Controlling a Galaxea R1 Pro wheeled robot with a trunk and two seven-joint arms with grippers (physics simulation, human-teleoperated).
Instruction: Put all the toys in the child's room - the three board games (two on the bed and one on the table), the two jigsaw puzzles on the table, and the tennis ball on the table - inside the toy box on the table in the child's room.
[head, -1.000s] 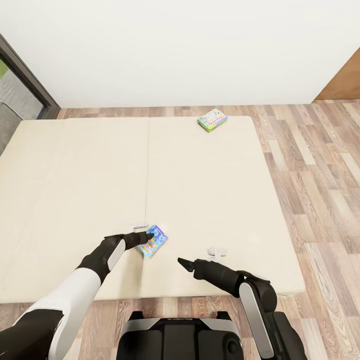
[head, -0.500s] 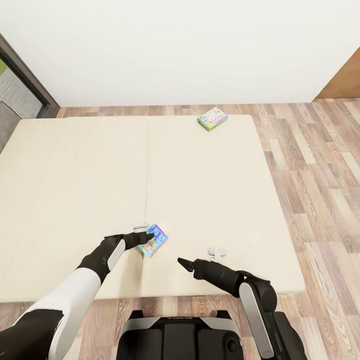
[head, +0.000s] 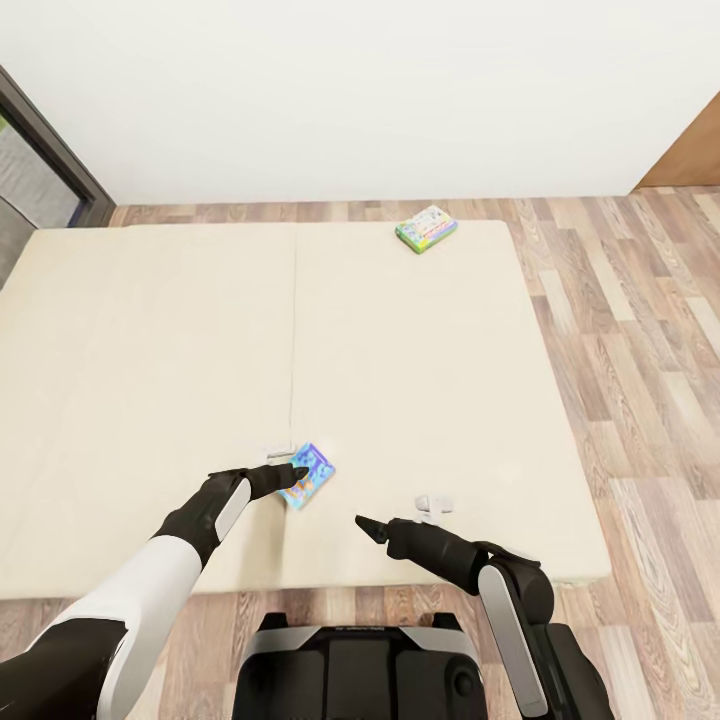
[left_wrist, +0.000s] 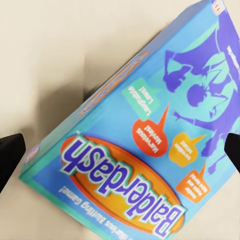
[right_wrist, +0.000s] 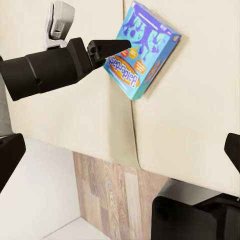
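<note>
A: Beige mattress of the bed (head: 420, 380) under both arms from where I'm driving; blue-purple board game (head: 308, 476) lies near the front edge, just right of the mattress seam; green-edged board game (head: 427, 229) sits at the far edge, well apart from it.

B: Left gripper (head: 298, 473) state?

A: Over the left side and middle of the blue-purple box in the head view; left wrist view has the cover (left_wrist: 145, 145) square in front, one dark fingertip (left_wrist: 10, 155) at each side of the picture, so the fingers are spread wide with the box between them; I can't tell whether either tip touches it; nothing clamped.

B: Box flat?

A: In the right wrist view it (right_wrist: 145, 47) looks flat on the mattress; the left gripper's (right_wrist: 122, 45) tip is over the middle of its cover.

B: Right gripper (head: 362, 524)?

A: Hanging low over the mattress, right of the blue-purple box and apart from it; its two fingertips (right_wrist: 10, 160) sit at opposite edges of the right wrist view, so parted wide; holding nothing.
</note>
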